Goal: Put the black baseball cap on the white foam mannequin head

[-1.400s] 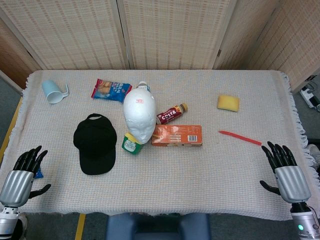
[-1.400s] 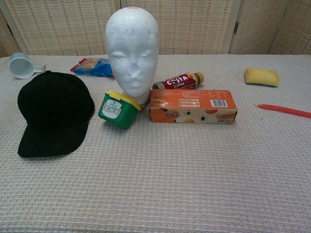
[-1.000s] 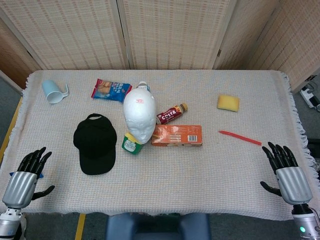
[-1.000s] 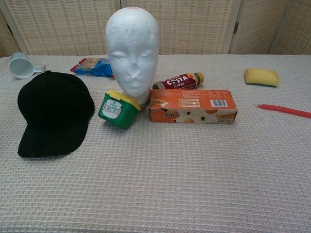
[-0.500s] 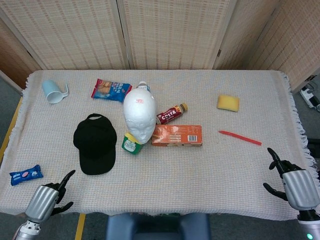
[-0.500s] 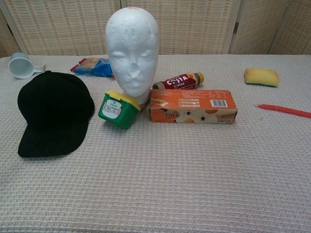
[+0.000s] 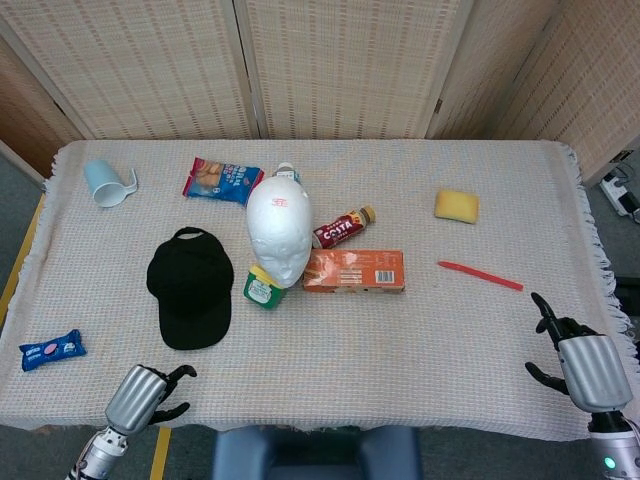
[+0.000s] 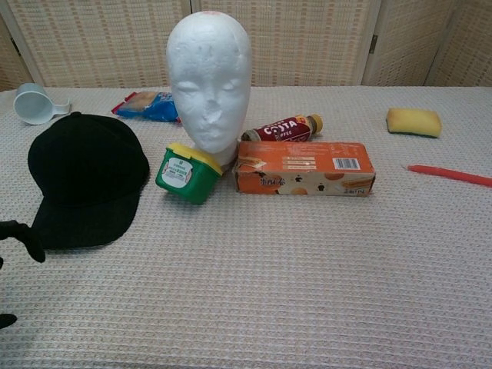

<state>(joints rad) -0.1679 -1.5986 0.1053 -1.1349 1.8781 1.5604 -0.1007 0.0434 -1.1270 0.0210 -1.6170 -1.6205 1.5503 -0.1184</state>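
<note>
Table (image 7: 420, 330), covered in a pale woven cloth, bearing all items.

White foam mannequin head (image 7: 279, 231): upright near the table's middle, bare, face toward the robot.

Black baseball cap (image 7: 190, 288): flat on the cloth just left of the mannequin head, brim toward the near edge, untouched.

Orange carton (image 7: 354, 270): lying on its side, right of the mannequin head; a brown Costa bottle (image 7: 343, 227) lies behind it.

Left hand (image 7: 142, 394): at the near table edge, close in front of the cap's brim and slightly left of it, not touching; holds nothing, with dark fingers (image 8: 23, 234) apart and partly curled.

Right hand (image 7: 580, 352): at the near right edge, well apart from the cap; empty, fingers spread.

Green tub with yellow lid (image 7: 263, 287): tilted, touching the mannequin head's base.

Yellow sponge (image 7: 456, 205), red pen (image 7: 480, 275), pale blue cup (image 7: 105, 183), two snack packets (image 7: 222, 180) (image 7: 51, 349): scattered.
</note>
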